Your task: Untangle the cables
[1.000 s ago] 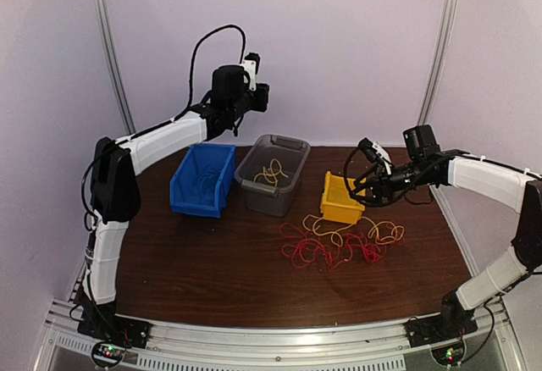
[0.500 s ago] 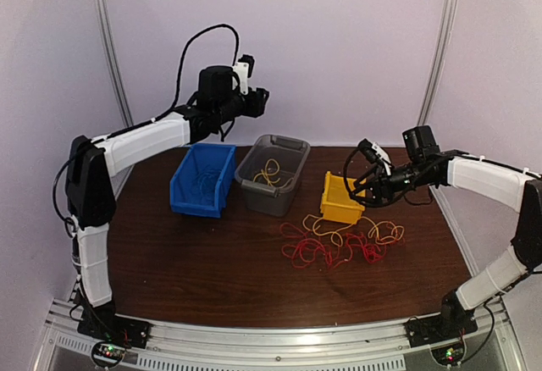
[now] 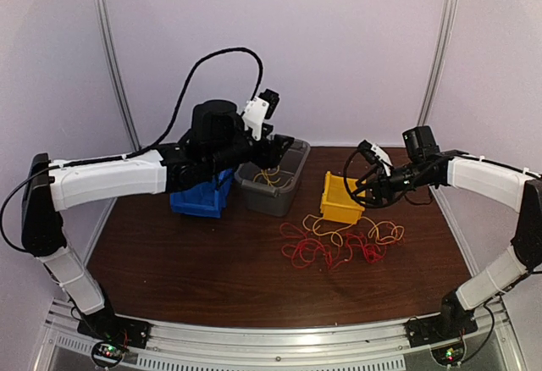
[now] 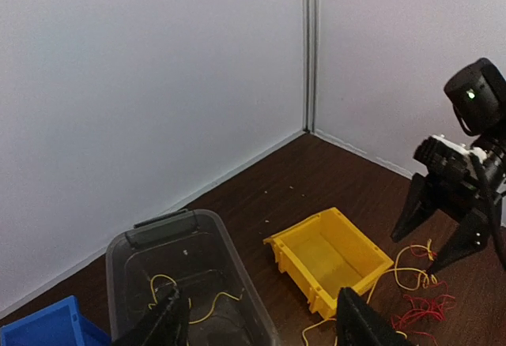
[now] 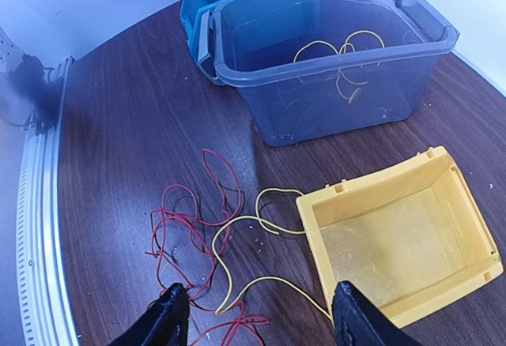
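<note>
Thin red and yellow cables point(image 3: 339, 242) tangle at lower centre by one blue bin point(image 3: 191, 203), one grey bin point(image 3: 267, 198), one yellow bin point(image 3: 340, 210); left pincer point(image 4: 261, 332) and right pincer point(image 5: 261, 326) gape empty.

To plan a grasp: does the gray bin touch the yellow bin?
Apart. The right wrist view shows bare table between gray bin and yellow bin.

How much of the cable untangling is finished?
Done: one yellow cable lies in the gray bin. In hand: nothing; the left pincer and right pincer are both open and empty. Left: red and yellow cables lie tangled on the table beside the empty yellow bin.
</note>
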{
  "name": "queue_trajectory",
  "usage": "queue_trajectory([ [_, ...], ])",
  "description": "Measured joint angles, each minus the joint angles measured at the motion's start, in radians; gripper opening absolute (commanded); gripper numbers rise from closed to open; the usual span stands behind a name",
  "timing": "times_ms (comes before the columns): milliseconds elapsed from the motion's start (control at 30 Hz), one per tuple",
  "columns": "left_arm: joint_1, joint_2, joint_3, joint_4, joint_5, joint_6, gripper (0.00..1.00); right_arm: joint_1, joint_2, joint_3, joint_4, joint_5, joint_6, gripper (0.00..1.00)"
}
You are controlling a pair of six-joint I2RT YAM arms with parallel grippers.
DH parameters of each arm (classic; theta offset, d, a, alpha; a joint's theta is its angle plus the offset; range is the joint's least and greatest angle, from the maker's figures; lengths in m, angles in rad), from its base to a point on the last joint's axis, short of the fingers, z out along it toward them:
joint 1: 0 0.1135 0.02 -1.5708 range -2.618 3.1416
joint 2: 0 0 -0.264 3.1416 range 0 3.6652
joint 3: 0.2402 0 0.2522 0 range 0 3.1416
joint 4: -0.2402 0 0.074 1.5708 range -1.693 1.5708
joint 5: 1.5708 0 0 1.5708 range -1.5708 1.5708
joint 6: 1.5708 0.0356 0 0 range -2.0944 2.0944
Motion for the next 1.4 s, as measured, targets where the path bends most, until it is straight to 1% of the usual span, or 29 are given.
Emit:
queue_trajectory([
  [133, -0.071, -0.011, -0.082, 0.028, 0.018, 0.006, 0.64, 0.000, 0.001, 0.000, 0.000, 0.012, -0.003, 0.63],
  [233, -0.092, -0.008, -0.146, 0.034, 0.037, 0.000, 0.63, 0.000, 0.001, 0.000, 0.000, 0.023, -0.004, 0.63],
  [467, -0.109, 0.082, -0.160, 0.036, 0.056, -0.054, 0.64, -0.003, 0.001, -0.008, 0.000, 0.048, -0.023, 0.62],
  [533, -0.114, 0.132, -0.144, 0.036, 0.059, -0.076, 0.67, -0.007, 0.001, -0.012, 0.000, 0.054, -0.025, 0.62],
  [600, -0.122, 0.191, -0.124, 0.037, 0.055, -0.092, 0.76, -0.011, 0.001, -0.013, 0.000, 0.058, -0.026, 0.62],
  [767, -0.148, 0.324, -0.066, 0.028, 0.020, -0.130, 0.82, -0.016, 0.001, -0.013, 0.000, 0.065, -0.026, 0.62],
  [933, -0.154, 0.399, -0.015, 0.016, -0.005, -0.169, 0.81, -0.018, 0.001, -0.013, 0.000, 0.069, -0.026, 0.62],
  [1133, -0.154, 0.426, -0.009, 0.018, -0.020, -0.194, 0.76, -0.025, 0.001, -0.014, 0.001, 0.069, -0.026, 0.62],
  [1300, -0.154, 0.443, -0.008, 0.037, 0.016, -0.200, 0.71, -0.027, 0.001, -0.014, 0.001, 0.070, -0.026, 0.62],
  [1400, -0.154, 0.469, 0.003, 0.045, 0.044, -0.200, 0.70, -0.029, 0.001, -0.015, 0.001, 0.074, -0.026, 0.62],
])
